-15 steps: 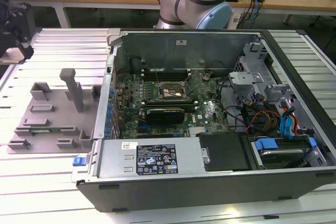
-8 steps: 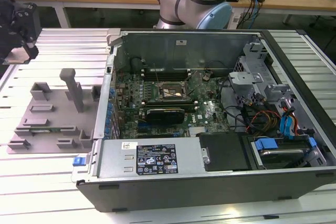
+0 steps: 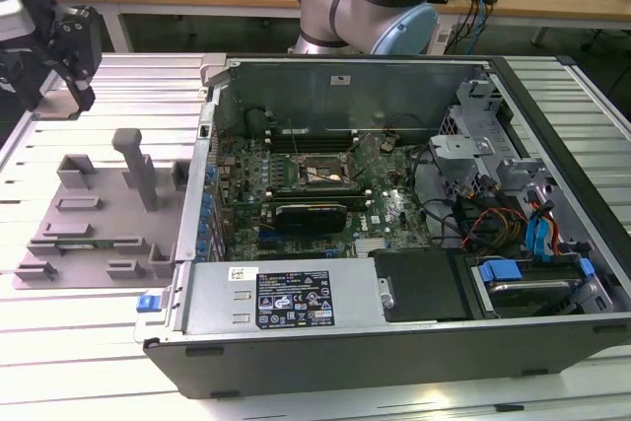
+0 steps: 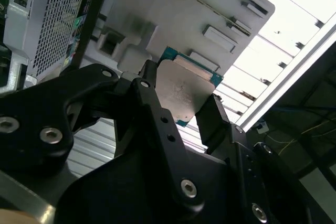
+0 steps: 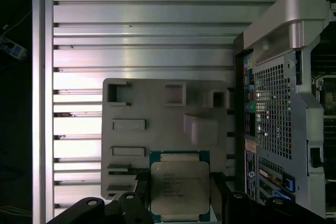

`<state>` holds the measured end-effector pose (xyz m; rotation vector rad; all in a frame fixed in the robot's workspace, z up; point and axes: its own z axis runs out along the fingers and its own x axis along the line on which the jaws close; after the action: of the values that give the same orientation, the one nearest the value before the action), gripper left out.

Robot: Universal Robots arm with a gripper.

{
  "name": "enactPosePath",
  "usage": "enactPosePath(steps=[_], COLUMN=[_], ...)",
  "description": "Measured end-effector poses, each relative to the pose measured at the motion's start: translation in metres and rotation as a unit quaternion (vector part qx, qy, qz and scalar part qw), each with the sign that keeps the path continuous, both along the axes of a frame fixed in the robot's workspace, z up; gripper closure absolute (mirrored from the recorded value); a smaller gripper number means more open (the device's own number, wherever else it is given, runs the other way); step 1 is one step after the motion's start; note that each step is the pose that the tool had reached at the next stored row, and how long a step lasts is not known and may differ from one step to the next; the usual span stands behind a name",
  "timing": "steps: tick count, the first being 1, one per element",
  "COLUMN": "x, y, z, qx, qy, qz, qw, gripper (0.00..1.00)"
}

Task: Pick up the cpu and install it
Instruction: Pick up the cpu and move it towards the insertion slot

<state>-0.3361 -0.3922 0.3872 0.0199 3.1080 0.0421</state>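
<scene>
Gripper (image 3: 56,94) hangs near gray fixture plate (image 3: 94,236). Open PC case (image 3: 394,347) w/ mobo socket (image 3: 317,173) sits right beside the plate.

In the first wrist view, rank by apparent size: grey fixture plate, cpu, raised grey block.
Largest: grey fixture plate.
Then: cpu, though nearer the camera, which flatters it.
Smallest: raised grey block.

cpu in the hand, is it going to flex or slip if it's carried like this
Likely stiff: the cpu looks like a flat plate with a metal top, showing no bend. It may be slippery, since the hand pinches only its thin edges. Probably light for its size, being so thin.
</scene>
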Motion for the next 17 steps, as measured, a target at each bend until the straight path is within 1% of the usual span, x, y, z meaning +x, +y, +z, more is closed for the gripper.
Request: enactPosePath(steps=[2,4,6,7,8,14,17], x=[0.0054,0.0144,0.0191,0.0226,0.0283,0.0444,0.0607], y=[0.0000,-0.0001,-0.0001,-0.0002,-0.0002,-0.0004,-0.0006], z=[0.0000,0.0000,0.0000,0.0000,0.0000,0.0000,0.0000], qx=[0.0000,0.0000,0.0000,0.0000,0.0000,0.0000,0.0000], qy=[0.0000,0.0000,0.0000,0.0000,0.0000,0.0000,0.0000], qz=[0.000,0.000,0.000,0.000,0.000,0.000,0.000], qw=[1.0000,1.0000,1.0000,1.0000,1.0000,1.0000,1.0000], gripper=[0.46,0.46,0.46,0.46,0.46,0.46,0.46])
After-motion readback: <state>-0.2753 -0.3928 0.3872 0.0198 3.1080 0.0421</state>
